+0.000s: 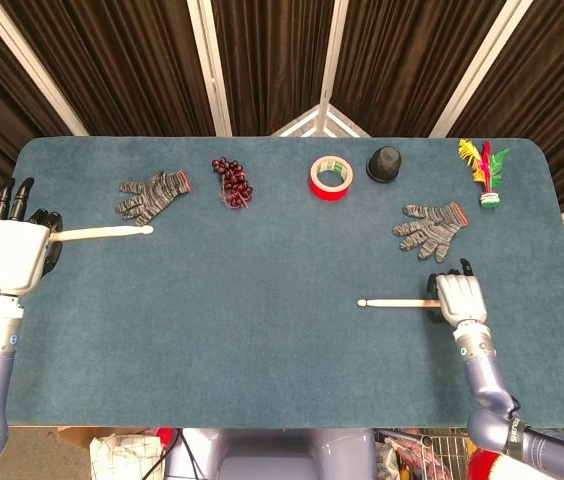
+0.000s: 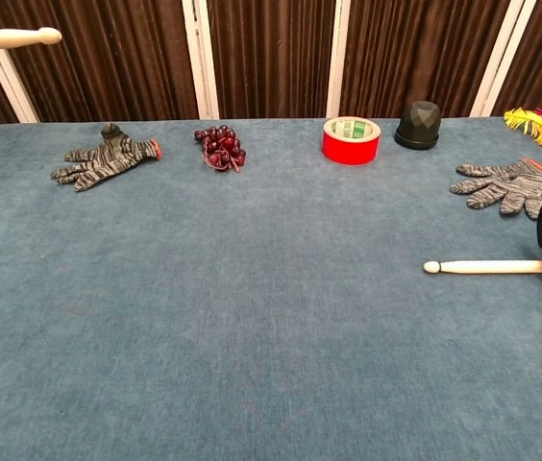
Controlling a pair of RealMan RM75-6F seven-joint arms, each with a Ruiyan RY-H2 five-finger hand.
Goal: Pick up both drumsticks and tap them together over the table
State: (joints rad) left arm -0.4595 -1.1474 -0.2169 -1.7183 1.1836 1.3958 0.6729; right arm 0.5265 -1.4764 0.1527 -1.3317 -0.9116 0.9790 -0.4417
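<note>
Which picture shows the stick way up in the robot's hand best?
The head view. There the whole raised drumstick shows, held by the left hand. The chest view catches only its tip end, with the hand out of frame.

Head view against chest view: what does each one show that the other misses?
Only the head view shows the white left hand gripping its pale wooden drumstick, both arms, and the whole right hand over the second drumstick's butt. Only the chest view shows the left drumstick's tip raised well above the blue felt table. Both share the grey knit gloves, red tape roll and dark berry cluster.
</note>
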